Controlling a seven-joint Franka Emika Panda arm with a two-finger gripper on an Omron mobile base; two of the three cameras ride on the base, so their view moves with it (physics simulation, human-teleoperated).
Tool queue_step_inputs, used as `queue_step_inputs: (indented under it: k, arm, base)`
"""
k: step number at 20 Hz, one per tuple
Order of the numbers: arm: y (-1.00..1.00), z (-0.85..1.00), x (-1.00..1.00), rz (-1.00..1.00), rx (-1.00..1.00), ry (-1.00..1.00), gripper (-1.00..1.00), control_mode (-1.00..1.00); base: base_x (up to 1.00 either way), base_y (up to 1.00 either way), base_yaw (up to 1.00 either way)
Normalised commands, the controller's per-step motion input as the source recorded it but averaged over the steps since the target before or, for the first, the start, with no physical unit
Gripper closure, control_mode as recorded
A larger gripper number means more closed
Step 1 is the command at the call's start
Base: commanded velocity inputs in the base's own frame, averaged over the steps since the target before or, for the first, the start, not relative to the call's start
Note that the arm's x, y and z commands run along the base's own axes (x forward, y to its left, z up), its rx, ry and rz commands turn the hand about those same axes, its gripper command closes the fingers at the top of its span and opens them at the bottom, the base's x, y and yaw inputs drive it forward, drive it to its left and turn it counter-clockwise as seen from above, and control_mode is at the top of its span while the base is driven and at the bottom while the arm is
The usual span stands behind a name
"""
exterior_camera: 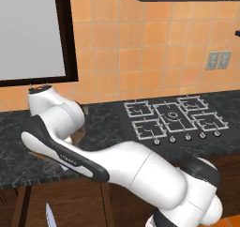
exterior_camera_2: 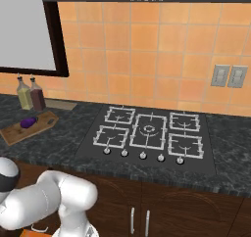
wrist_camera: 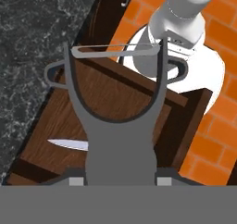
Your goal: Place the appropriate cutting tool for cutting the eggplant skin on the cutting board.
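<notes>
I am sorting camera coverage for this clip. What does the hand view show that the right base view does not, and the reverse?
Hand view alone: the grey peeler rising between the gripper tips, an open wooden drawer beneath it, and a knife blade lying in that drawer.

Right base view alone: the cutting board carrying the eggplant, two bottles and the stove.

Both: the dark speckled counter.

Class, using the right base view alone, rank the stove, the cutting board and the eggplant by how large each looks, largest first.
1. Stove, by far the largest.
2. Cutting board, a good deal smaller.
3. Eggplant, smallest; it lies on the board and covers little of it.
All three sit at a similar depth on the counter, so the order is sound.
</notes>
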Motion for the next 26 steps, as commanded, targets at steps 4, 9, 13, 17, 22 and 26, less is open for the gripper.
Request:
queue_step_inputs:
  k: [4, 9, 13, 17, 22, 26]
  arm:
    - [0.34, -0.32, 0.85, 0.00, -0.03, 0.00, 1.00, -1.00]
    - [0.26, -0.28, 0.86, 0.00, -0.01, 0.00, 1.00, -1.00]
    - [0.14, -0.23, 0.93, 0.00, 0.00, 0.00, 1.00, -1.00]
    - [0.11, -0.20, 0.76, 0.00, 0.00, 0.00, 1.00, -1.00]
    - [0.11, -0.32, 0.64, 0.00, 0.00, 0.00, 1.00, -1.00]
    - [0.16, -0.45, 0.44, 0.00, 0.00, 0.00, 1.00, -1.00]
  base:
    - [0.00, 0.00, 0.00]
    - [0.00, 0.00, 0.00]
    - [0.00, 0.00, 0.00]
    - [0.00, 0.00, 0.00]
    - [0.00, 0.00, 0.00]
    - [0.00, 0.00, 0.00]
